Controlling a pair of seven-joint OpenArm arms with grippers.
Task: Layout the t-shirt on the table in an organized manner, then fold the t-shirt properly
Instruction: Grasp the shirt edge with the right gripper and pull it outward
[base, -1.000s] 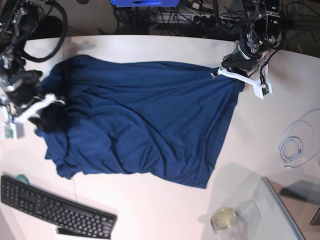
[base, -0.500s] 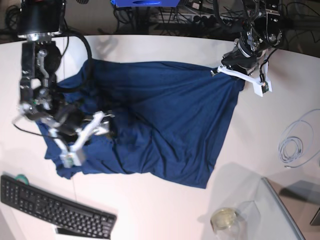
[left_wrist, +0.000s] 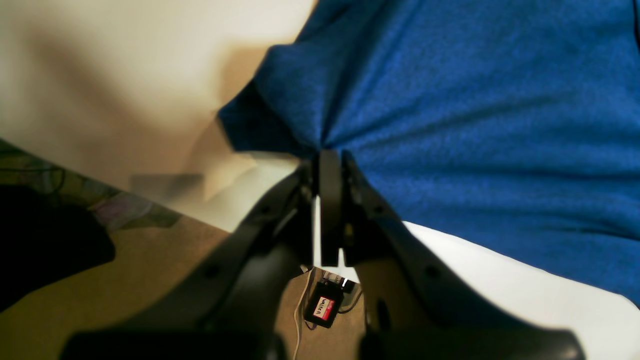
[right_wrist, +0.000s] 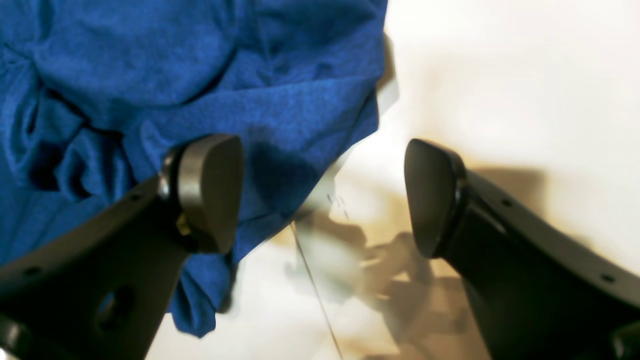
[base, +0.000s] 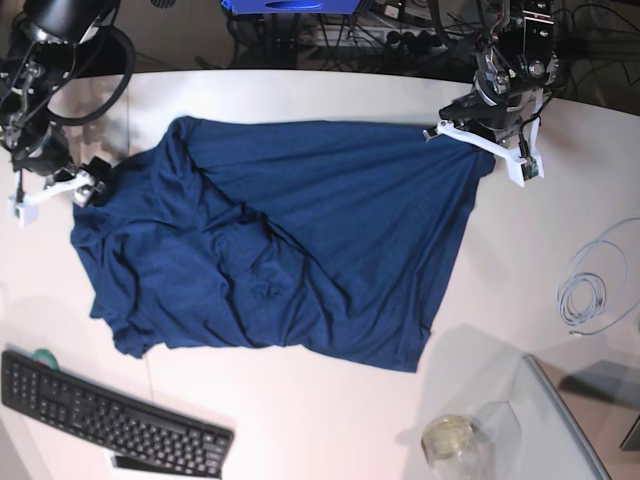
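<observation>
Spreading step, folding not begun, I'd judge. T-shirt (base: 350, 220) lies rumpled mid-table (base: 270, 410). Left gripper (left_wrist: 330, 156) pinches its far-right corner; right gripper (right_wrist: 325, 195), wide, straddles the left edge. Next: grip left edge, pull wrinkles flat.

Brown floor (left_wrist: 200, 275) shows beyond the white edge.
</observation>
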